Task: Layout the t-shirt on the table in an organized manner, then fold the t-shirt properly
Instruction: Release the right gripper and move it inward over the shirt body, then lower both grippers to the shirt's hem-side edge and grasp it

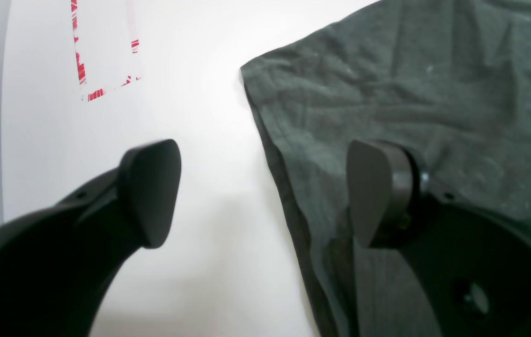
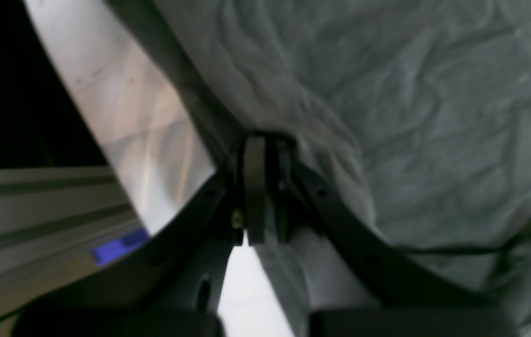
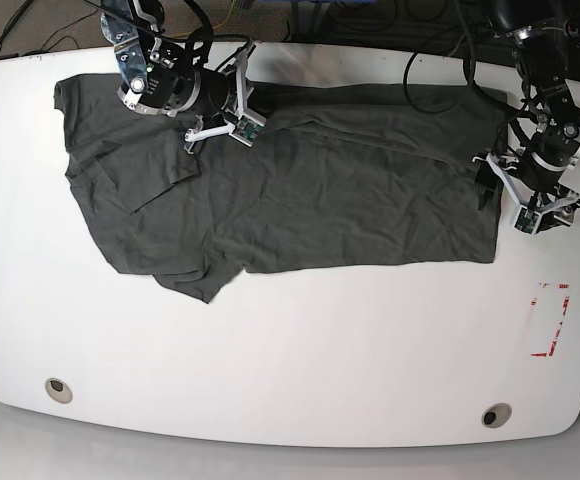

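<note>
The dark grey t-shirt point(image 3: 320, 200) lies spread and wrinkled across the far half of the white table point(image 3: 290, 350), with one sleeve at the left. My right gripper point(image 3: 192, 135) is at the shirt's far left part. In the right wrist view this gripper point(image 2: 265, 150) is shut on a raised fold of the t-shirt point(image 2: 410, 117) near the table point(image 2: 129, 117) edge. My left gripper point(image 3: 490, 185) is at the shirt's right edge. In the left wrist view it point(image 1: 265, 192) stands open, one finger over bare table point(image 1: 200, 140) and the other over the t-shirt point(image 1: 410, 84).
A red tape rectangle point(image 3: 550, 320) marks the table at the right, also in the left wrist view as red tape point(image 1: 106, 70). Two round grommets point(image 3: 58, 389) point(image 3: 496, 414) sit near the front edge. Cables point(image 3: 370, 20) run behind the table. A metal rail point(image 2: 36, 206) lies beyond the table edge.
</note>
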Robot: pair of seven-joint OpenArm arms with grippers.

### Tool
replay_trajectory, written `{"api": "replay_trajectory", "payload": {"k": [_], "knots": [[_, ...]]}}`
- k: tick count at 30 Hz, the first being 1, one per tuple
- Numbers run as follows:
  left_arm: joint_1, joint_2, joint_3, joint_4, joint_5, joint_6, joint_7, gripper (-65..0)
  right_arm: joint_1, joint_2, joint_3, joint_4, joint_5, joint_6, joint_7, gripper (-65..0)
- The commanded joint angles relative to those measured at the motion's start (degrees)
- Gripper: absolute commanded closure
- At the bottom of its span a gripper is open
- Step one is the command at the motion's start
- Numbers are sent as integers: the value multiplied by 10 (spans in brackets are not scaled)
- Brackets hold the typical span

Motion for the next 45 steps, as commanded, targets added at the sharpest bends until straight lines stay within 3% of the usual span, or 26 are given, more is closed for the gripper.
{"api": "replay_trajectory", "payload": {"k": [1, 9, 16, 23, 29, 31, 40, 45], "knots": [[-5, -7, -3, 9, -6, 4, -11, -523, 17, -4, 15, 11, -8, 3, 12, -30], [-5, -7, -3, 9, -6, 4, -11, -523, 69, -32, 52, -4, -52, 3, 12, -30], [-6, -7, -2, 10, -6, 4, -11, -523, 116, -35, 52, -8, -62, 3, 11, -30], [-8, -7, 1, 14, -7, 4, -11, -523, 121, -35, 75, 31, -61, 3, -26, -30], [-19, -13, 20, 16, -11, 4, -15, -523, 94, -35, 77, 31, -67, 3, -5, -30], [-19, -14, 32, 17, -11, 4, -27, -523, 85, -33, 80, 31, -68, 3, 13, -30], [8, -15, 104, 19, -5, 4, -165, -522, 36, -35, 211, 12, -67, -5, 109, -30], [3, -15, 116, 5, -5, 4, -185, -523, 42, -35, 277, -9, -67, -15, 132, -35]]}}
